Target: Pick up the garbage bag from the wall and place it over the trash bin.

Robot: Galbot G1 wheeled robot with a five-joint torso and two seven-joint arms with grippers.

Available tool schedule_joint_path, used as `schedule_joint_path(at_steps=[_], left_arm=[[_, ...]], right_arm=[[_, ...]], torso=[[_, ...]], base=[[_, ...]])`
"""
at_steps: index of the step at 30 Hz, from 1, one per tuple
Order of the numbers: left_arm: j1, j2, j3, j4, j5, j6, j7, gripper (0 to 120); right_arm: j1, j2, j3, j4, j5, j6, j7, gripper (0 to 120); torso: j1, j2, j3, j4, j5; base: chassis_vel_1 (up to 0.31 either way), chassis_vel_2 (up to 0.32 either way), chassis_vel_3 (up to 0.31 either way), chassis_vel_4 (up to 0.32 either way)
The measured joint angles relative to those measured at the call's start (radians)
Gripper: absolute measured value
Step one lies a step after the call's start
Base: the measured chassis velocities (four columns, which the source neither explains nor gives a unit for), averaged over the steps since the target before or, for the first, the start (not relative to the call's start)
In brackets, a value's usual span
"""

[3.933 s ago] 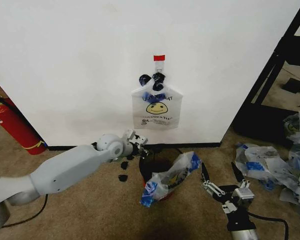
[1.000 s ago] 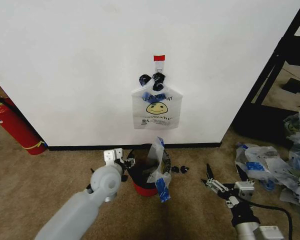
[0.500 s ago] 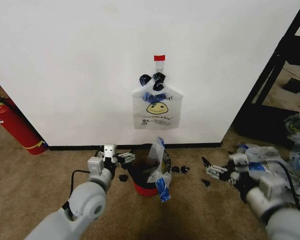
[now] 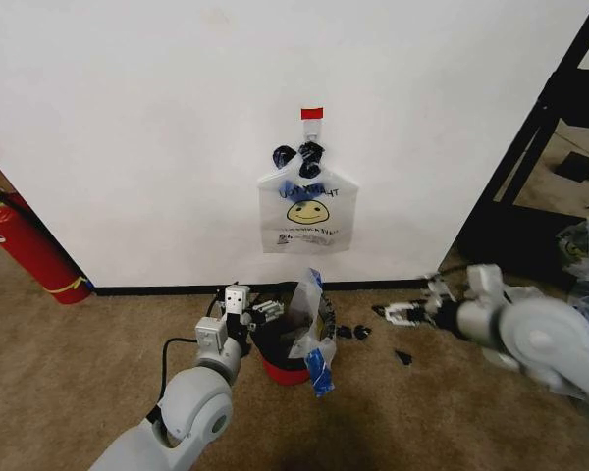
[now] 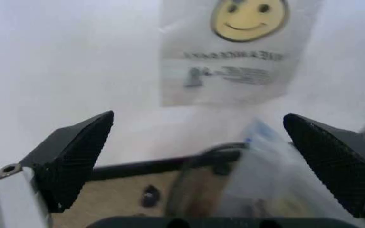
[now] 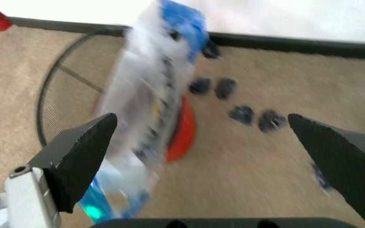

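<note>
— where is the bag sitting right now?

— the thin translucent whitish plastic garbage bag with blue tape patches is draping over one side of the small round black wire-mesh trash bin with the red base, standing up above the rim on the side toward my right arm and hanging down outside to the carpet. in my right wrist view the same bag is lying across the bin's rim.

— and your grippers?

— i am holding my left gripper low, just beside the bin's rim on the side away from the bag, its fingers spread wide apart with nothing between them. my left wrist view is showing both black pads well apart, facing the wall. my right gripper is reaching in from the other side, at about the height of the bin's rim, apart from the bag; its fingers are also spread, and the right wrist view is showing a wide gap between the pads.

— anything else around?

— a smooth smiley bag is hanging on the white wall above the bin, under a red tape strip. a few small dark scraps are lying on the tan carpet between the bin and my right gripper. a red cylindrical fire extinguisher is leaning at the wall on my far left.
</note>
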State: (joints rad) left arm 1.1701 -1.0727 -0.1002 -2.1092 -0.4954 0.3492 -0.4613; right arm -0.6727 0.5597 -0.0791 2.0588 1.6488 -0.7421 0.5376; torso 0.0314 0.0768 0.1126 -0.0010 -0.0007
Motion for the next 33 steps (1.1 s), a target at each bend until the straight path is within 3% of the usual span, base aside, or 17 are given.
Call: schedule_joint_path(at_steps=[4,10,20,33], left_arm=[[0.006,0.000,-0.028,0.011,0.026,0.030,-0.002,100],[0.023,-0.013,-0.036,-0.002,0.054,0.034,-0.002,100],[0.025,-0.028,-0.024,-0.011,0.068,0.036,-0.003,100],[0.012,-0.014,0.000,0.014,0.070,0.041,-0.003,100]], right_arm=[[0.176,0.092,-0.195,-0.083,0.043,-0.001,0.098,100],[0.272,0.130,-0.333,-0.136,0.104,0.000,0.208,100],[0.238,0.113,-0.338,-0.127,0.160,0.003,0.267,100],[0.178,0.209,-0.322,-0.192,0.084,0.006,0.271,100]], torso=[[0.000,0.000,0.000,0.0004,0.0002],[0.000,0.000,0.000,-0.0006,0.0001],[0.000,0.000,0.000,-0.0009,-0.0003],[0.000,0.000,0.000,-0.0004,-0.0001]], base=[[0.000,0.000,0.000,0.000],[0.000,0.000,0.000,0.000],[0.000,0.000,0.000,0.000],[0.000,0.000,0.000,0.000]])
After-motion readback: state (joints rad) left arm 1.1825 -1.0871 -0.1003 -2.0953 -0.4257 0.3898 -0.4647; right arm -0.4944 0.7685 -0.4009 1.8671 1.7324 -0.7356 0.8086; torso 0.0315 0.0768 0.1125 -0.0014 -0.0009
